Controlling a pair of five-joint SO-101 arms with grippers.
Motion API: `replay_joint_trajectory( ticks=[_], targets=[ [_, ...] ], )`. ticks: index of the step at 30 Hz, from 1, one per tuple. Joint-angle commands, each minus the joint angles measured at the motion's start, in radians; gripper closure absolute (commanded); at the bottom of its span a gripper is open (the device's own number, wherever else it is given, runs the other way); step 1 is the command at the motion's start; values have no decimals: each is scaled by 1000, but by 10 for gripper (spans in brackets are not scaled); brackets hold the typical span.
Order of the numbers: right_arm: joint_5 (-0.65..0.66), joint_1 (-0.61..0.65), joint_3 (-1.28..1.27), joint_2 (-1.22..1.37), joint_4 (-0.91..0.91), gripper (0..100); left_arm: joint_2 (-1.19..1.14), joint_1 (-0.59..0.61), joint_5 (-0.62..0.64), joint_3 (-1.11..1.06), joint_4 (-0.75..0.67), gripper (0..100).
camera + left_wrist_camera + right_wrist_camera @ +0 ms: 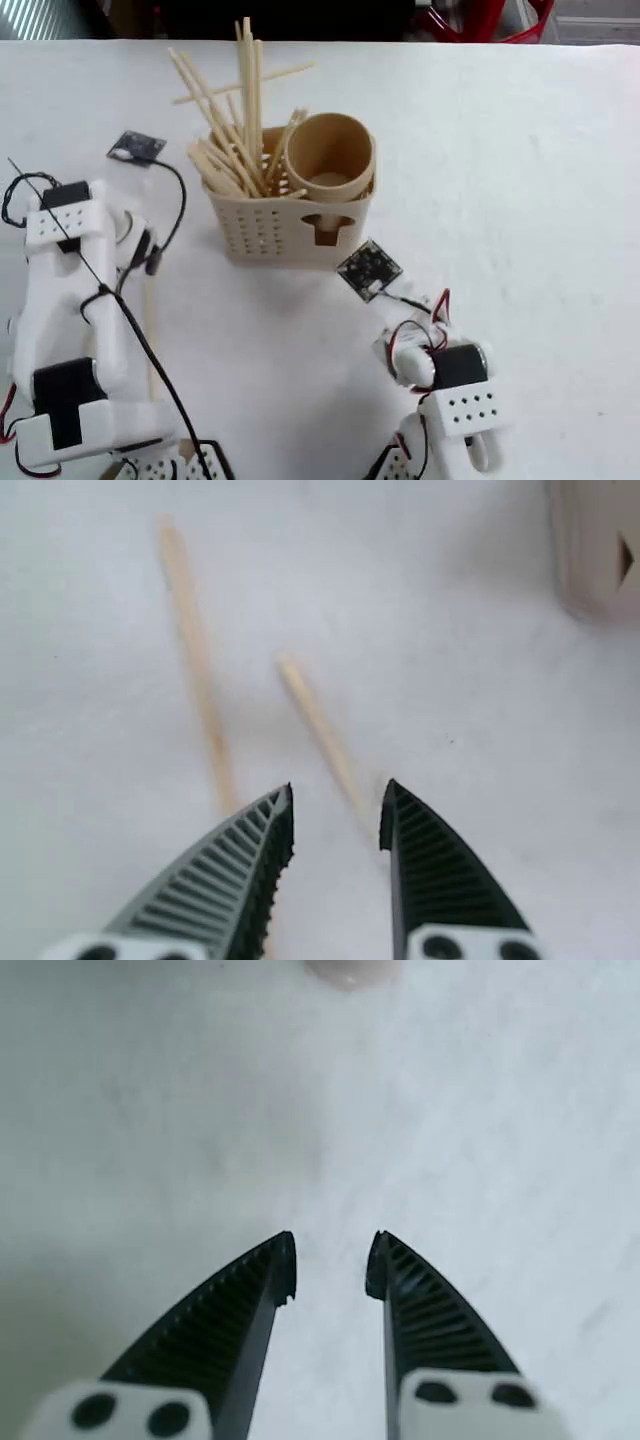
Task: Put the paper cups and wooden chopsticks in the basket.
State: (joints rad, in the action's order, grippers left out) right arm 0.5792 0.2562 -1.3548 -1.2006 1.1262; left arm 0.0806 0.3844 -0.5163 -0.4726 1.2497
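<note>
One loose chopstick (151, 320), high view: is being left flat on the table (520, 150), just beside the left arm (70, 300) and well apart from the basket (290, 240).
Basket, high view: is being crowded by a tilted bundle of chopsticks (235, 140) on one side and nested paper cups (330, 160) on the other.
Right arm (450, 385), high view: is being held low, near the basket's front.
Left pincer (336, 815), left wrist view: its jaws are being held narrowly parted, and nothing is being gripped.
Near chopstick (320, 730), left wrist view: is lying on the table, running toward the gap between the jaws.
Far chopstick (195, 670), left wrist view: is lying beside it, apart from it.
Right pincer (330, 1265), right wrist view: is being held slightly parted over bare table, gripping nothing.
Risk, pick-up: a thin stick lying flat is likely being pushed along the table rather than lifted if the jaws are being closed off-centre.
Risk, neighbour: the far chopstick could be getting nudged further away during the grab.
Risk, drop-off: with the basket this crowded, a new stick could be catching on the tilted bundle and tipping others out.
</note>
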Motion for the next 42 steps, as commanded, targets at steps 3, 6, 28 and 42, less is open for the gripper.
replay_joint_trajectory(
  ticks=[3,6,28,42],
  targets=[
    [15,-16,-2,-16,-33,868,-99,-5,41,-29,-63,842],
    [15,-22,-3,-16,-31,868,-220,7,41,-29,-106,843],
    [6,-13,-3,-16,-35,872,-309,58,34,384,-54,961],
    [6,-13,-14,-16,-62,872,-337,131,-21,279,-152,849]
  ],
)
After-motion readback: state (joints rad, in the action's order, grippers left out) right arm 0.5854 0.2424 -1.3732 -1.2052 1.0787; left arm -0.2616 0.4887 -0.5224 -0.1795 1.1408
